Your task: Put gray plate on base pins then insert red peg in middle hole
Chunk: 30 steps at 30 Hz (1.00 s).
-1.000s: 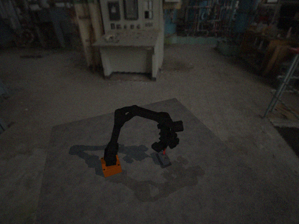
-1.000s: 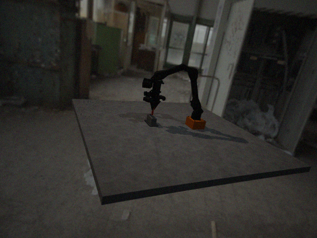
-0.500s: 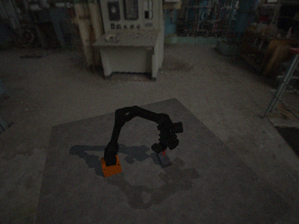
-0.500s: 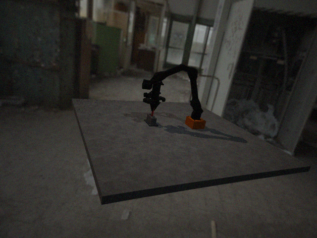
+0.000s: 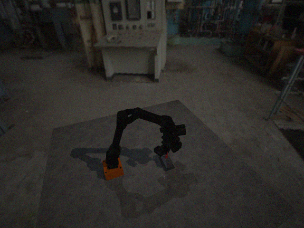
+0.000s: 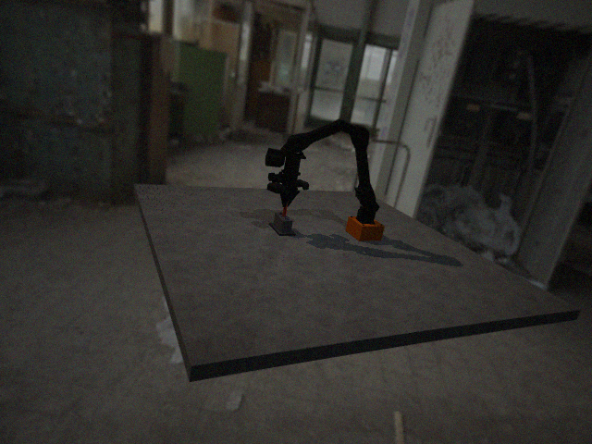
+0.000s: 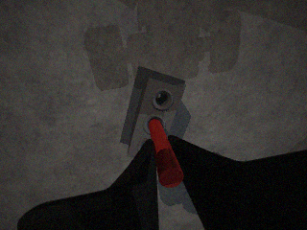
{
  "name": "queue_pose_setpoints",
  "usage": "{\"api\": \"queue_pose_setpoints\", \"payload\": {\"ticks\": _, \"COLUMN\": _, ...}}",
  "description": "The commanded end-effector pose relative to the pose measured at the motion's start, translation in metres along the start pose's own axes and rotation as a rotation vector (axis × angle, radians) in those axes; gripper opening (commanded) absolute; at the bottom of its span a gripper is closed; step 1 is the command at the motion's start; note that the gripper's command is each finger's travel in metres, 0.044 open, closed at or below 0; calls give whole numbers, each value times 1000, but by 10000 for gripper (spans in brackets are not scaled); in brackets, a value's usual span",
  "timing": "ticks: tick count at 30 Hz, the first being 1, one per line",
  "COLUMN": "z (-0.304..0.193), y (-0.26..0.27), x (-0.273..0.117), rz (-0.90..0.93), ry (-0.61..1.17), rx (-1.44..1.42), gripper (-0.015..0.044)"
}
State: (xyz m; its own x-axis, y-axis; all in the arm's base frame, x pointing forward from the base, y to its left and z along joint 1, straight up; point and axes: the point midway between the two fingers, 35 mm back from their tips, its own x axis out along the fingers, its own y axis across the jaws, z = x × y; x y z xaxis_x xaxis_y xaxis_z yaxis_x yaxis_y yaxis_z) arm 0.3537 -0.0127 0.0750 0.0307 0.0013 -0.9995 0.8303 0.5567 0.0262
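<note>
1. One black parallel-jaw gripper hangs over the work in your wrist view, its two dark fingers pinched on the short red cylindrical peg; the grip sits on the peg's upper half.
2. You can see the peg's free lower end pointing down at the flat gray rectangular plate, with its tip lined up on the plate's middle hole. Whether the tip has already entered that hole, you cannot tell from these views.
3. Look just beyond the peg tip: a second round opening in the plate shows a dark pin head inside it, so that end of the plate sits on its pin.
4. Under the plate, the gray block base rests on the large gray slab table; from the side view the plate looks level on it, though the light is too dim for you to be sure.
5. In the exterior view, you see the gripper pointing straight down, with a thin sliver of red peg showing between it and the plate.
6. From the top view, the black arm arches up from its orange box-shaped mount and drops to the plate, which lies well apart from the mount.
</note>
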Motion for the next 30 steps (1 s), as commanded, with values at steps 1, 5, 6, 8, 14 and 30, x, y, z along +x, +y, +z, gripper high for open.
{"api": "queue_pose_setpoints", "payload": {"ticks": 1, "z": -1, "y": -1, "x": 1, "rz": 0, "ry": 0, "rx": 0, "gripper": 0}}
{"api": "queue_pose_setpoints", "payload": {"ticks": 5, "z": -1, "y": -1, "x": 1, "rz": 0, "ry": 0, "rx": 0, "gripper": 0}}
{"api": "queue_pose_setpoints", "payload": {"ticks": 6, "z": -1, "y": -1, "x": 2, "rz": 0, "ry": 0, "rx": 0, "gripper": 0}}
{"api": "queue_pose_setpoints", "payload": {"ticks": 8, "z": -1, "y": -1, "x": 2, "rz": 0, "ry": 0, "rx": 0, "gripper": 0}}
{"api": "queue_pose_setpoints", "payload": {"ticks": 14, "z": 0, "y": 0, "x": 2, "rz": 0, "ry": 0, "rx": 0, "gripper": 0}}
{"api": "queue_pose_setpoints", "payload": {"ticks": 30, "z": 0, "y": 0, "x": 2, "rz": 0, "ry": 0, "rx": 0, "gripper": 150}}
